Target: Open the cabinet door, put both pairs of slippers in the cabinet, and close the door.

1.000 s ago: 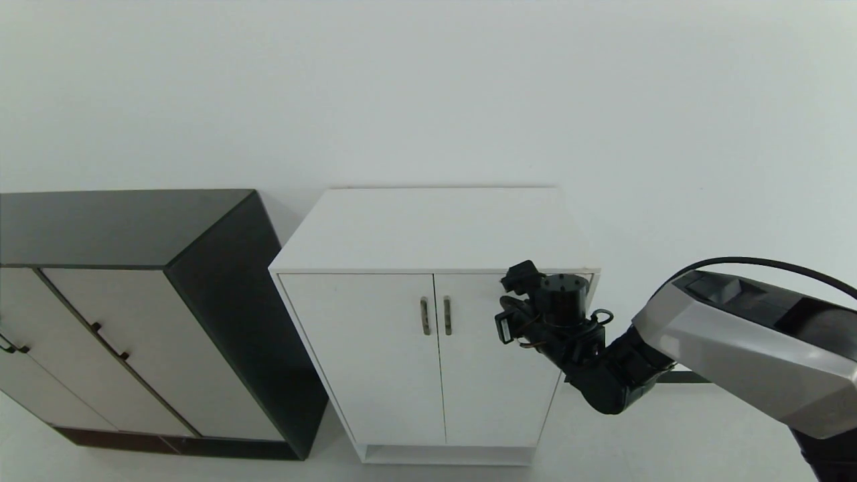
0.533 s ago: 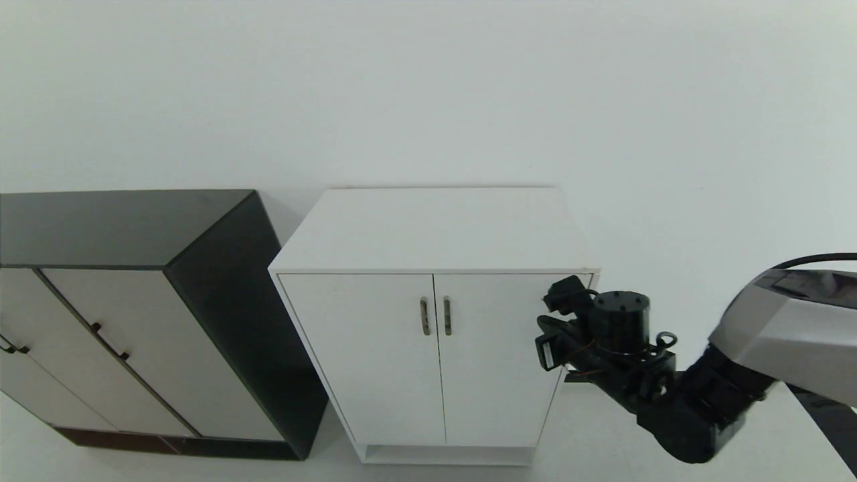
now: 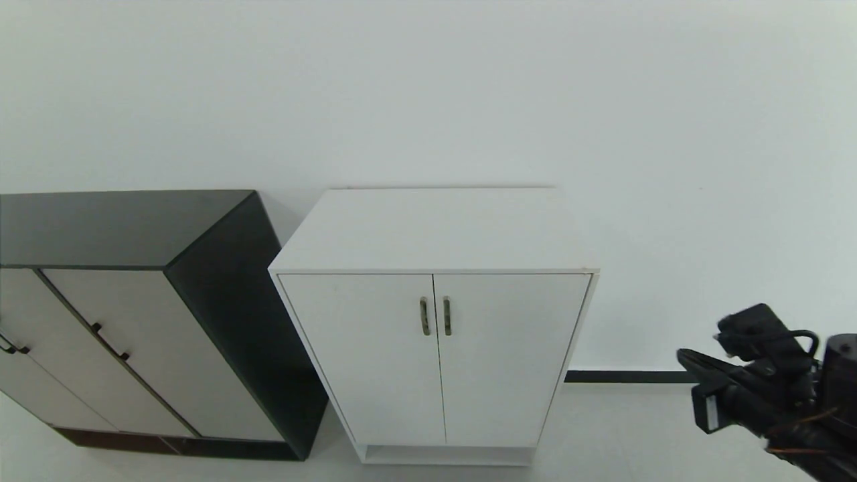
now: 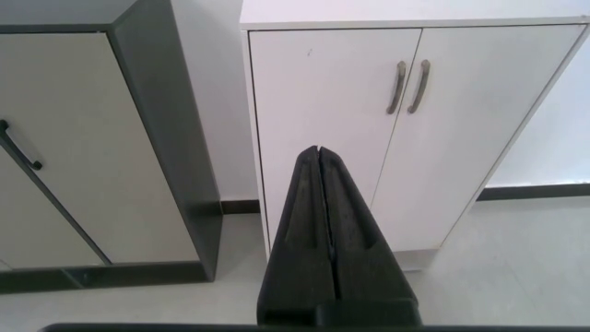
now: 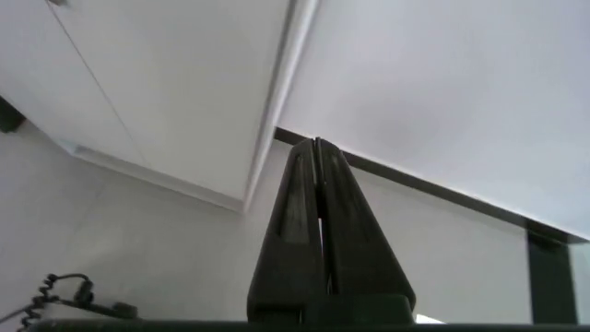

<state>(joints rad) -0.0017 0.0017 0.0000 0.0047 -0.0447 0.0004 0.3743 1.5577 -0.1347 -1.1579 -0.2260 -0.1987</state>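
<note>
The white cabinet (image 3: 435,355), at the centre of the head view, is pictured with both doors shut and its handles (image 3: 436,316) untouched. Whether slippers are stowed inside cannot be told. The left pincer (image 4: 318,152) and right pincer (image 5: 318,146) are held pressed together, empty, apart from it. A dark cabinet (image 3: 134,227) is seen at left.

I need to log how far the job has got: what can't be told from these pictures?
Inside of the white cabinet: hidden behind its two shut doors, head and left wrist views.
Dark cabinet: left part cut off by the head view's edge.
Floor before the white cabinet: partly hidden by the left end effector, left wrist view.
</note>
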